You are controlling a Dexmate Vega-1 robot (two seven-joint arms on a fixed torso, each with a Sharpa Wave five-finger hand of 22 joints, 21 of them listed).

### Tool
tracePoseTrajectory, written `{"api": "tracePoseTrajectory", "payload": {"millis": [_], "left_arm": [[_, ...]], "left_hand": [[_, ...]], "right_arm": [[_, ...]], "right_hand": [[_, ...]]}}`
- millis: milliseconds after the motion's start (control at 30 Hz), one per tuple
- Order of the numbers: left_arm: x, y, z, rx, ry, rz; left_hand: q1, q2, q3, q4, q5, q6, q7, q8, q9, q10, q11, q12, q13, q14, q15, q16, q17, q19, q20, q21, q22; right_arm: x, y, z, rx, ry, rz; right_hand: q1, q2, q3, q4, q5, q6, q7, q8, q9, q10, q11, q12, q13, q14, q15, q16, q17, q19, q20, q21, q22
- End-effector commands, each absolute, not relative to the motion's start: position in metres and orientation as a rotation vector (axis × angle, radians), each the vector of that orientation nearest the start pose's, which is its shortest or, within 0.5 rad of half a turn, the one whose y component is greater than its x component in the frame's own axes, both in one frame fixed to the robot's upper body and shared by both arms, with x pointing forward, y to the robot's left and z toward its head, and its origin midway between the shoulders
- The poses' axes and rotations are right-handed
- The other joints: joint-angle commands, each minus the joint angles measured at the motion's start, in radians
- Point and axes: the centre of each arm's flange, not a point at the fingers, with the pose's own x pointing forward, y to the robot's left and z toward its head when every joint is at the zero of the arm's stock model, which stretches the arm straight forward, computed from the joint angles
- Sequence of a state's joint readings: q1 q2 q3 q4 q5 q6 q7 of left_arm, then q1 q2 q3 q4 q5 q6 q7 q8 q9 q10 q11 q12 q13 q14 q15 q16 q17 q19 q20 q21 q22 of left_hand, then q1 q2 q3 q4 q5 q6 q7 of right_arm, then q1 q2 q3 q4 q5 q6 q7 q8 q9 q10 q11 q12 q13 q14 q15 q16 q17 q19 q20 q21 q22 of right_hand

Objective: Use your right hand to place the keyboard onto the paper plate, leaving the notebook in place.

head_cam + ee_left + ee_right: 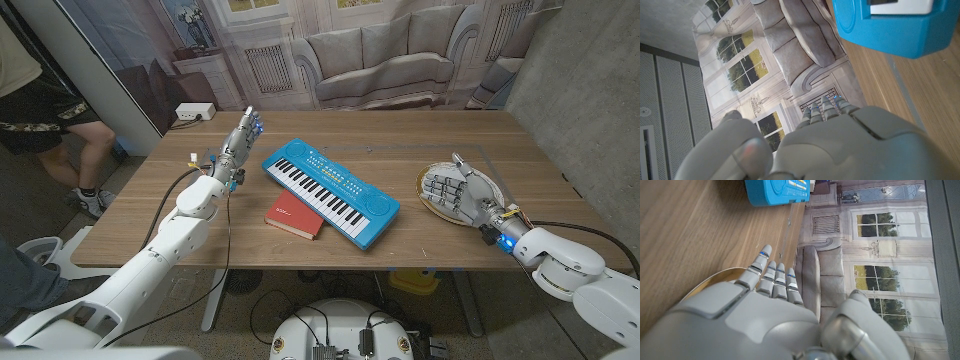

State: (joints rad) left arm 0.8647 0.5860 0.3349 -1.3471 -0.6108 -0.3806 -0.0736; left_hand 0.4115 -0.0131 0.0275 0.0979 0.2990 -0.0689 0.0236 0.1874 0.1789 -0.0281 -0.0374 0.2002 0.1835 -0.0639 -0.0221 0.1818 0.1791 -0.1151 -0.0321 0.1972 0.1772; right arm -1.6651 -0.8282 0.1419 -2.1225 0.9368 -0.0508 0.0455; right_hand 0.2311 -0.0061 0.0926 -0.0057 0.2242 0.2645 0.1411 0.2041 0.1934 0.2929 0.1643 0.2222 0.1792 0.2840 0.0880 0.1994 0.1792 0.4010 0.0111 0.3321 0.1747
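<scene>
Hovering over the gold-rimmed round paper plate [432,199], right hand [447,188] open, empty. Judging long blue plastic toy keyboard [331,190] light, rigid; not gripping it.

Glossy blue plastic keyboard [331,190], matt red notebook [296,215], smooth wood-grain table [420,135].

Legible text: none. Keyboard [331,190], blue: pale panel above keys carries marks too small to read. Notebook [296,216], red cover: faint mark at centre, unreadable. No readable labels, brands or numbers on worktop [440,235] or printed backdrop [380,50].
</scene>
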Motion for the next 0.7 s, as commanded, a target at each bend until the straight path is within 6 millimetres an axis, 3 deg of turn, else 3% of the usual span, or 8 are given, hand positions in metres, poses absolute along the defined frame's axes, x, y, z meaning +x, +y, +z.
{"api": "tracePoseTrajectory", "payload": {"millis": [33,700], "left_arm": [[0.6284,0.3193,-0.0007,0.060,-0.718,-0.219],[0.6306,0.3166,-0.0028,0.059,-0.712,-0.229]], "left_hand": [[0.003,0.000,-0.006,0.004,-0.007,-0.001,0.000,0.007,0.006,-0.004,0.003,0.001,0.004,-0.001,0.005,0.005,0.003,-0.002,-0.032,0.001,0.002],[0.004,0.001,-0.010,0.004,-0.008,-0.001,-0.001,0.007,0.006,-0.005,0.003,0.001,0.004,-0.001,0.005,0.006,0.003,-0.002,-0.031,0.001,0.002]], "right_arm": [[0.4545,-0.3240,-0.1014,0.096,-0.264,0.402],[0.4563,-0.3330,-0.1104,0.166,-0.186,0.458]], "right_hand": [[0.002,0.005,-0.004,-0.002,-0.001,0.013,0.021,0.007,0.001,0.010,0.001,0.005,0.005,0.010,0.002,0.005,0.002,0.014,-0.001,0.000,0.002],[0.005,0.007,-0.006,-0.004,-0.001,0.018,0.025,0.006,0.002,0.016,0.005,0.003,0.005,0.018,0.008,0.002,0.002,0.026,0.004,-0.006,0.002]]}}
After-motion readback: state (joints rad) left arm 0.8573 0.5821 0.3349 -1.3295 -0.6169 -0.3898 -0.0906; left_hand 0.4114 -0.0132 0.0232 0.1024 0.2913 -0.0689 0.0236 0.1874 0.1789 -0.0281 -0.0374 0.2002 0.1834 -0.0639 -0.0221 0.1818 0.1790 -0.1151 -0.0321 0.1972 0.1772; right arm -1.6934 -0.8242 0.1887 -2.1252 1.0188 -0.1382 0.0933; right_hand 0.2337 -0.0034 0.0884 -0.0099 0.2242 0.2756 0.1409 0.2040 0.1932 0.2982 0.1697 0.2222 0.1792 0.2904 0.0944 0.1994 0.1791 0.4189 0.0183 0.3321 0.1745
